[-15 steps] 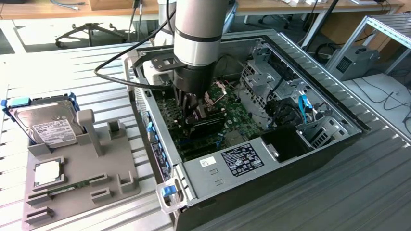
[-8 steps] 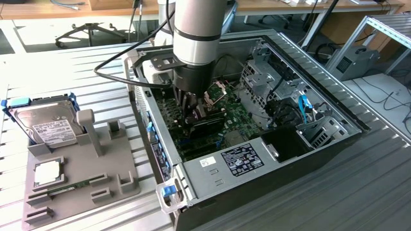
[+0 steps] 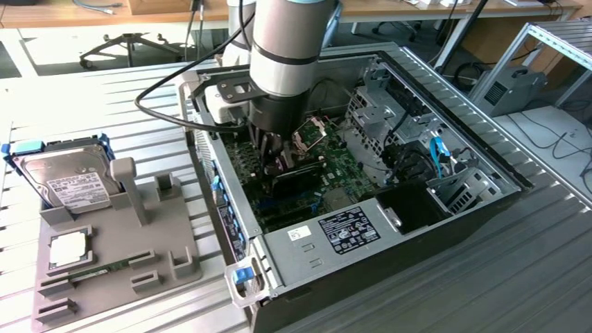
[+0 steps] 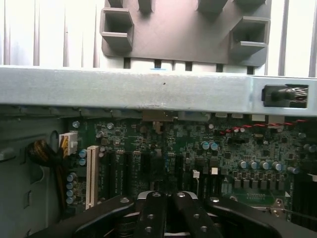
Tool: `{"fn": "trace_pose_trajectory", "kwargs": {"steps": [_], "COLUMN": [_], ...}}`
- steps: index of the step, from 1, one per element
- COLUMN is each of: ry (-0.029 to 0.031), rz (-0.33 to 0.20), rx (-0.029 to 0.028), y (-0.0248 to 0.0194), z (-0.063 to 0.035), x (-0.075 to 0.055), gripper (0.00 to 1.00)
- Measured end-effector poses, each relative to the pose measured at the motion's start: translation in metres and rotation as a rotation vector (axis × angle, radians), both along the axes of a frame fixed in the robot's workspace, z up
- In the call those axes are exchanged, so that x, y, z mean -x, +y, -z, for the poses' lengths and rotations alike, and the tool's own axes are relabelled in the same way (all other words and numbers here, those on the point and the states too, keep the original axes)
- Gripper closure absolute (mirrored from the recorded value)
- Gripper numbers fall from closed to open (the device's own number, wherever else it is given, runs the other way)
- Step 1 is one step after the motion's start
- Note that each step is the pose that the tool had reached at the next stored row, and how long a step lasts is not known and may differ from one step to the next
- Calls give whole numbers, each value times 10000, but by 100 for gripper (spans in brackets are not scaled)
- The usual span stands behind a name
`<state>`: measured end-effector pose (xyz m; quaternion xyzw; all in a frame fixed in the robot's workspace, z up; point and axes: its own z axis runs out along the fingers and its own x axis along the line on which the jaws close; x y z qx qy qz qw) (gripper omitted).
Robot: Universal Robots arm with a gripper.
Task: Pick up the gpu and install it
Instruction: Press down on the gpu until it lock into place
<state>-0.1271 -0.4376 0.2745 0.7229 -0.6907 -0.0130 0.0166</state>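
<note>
While shut, fingers [image 3: 274,161] just above gpu [image 3: 298,186], inside case [image 3: 462,149]

— Where's the arm [image 3: 282,48]?
— Upright, wrist pointing straight down — gripper [image 3: 274,161] lowered at its tip.
— And the jaws?
— Closed together; the black fingers [image 4: 153,213] meet side by side.

Silver-grey arm [image 3: 282,48], black gripper [image 3: 274,161]
</note>
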Motion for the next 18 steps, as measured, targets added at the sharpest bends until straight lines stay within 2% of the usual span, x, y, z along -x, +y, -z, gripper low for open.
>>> {"fn": "trace_pose_trajectory", "kwargs": {"steps": [1,2,7,9,11,13,16,17,18], "ry": [0,-1,-3,-2,-4,-3,-5,-5,-5], "rz": [1,1,1,0,3,1,1,0,-1], "rx": [-151,-202,-246,-249,-234,-192,9,51,66], "y": [0,1,-2,-22,-32,-33,-33,-34,-34], "z": [0,1,1,2,2,2,3,3,3], "x": [0,0,2,5,6,5,5,5,5], "gripper": [89,89,89,89,89,89,89,89,89]}}
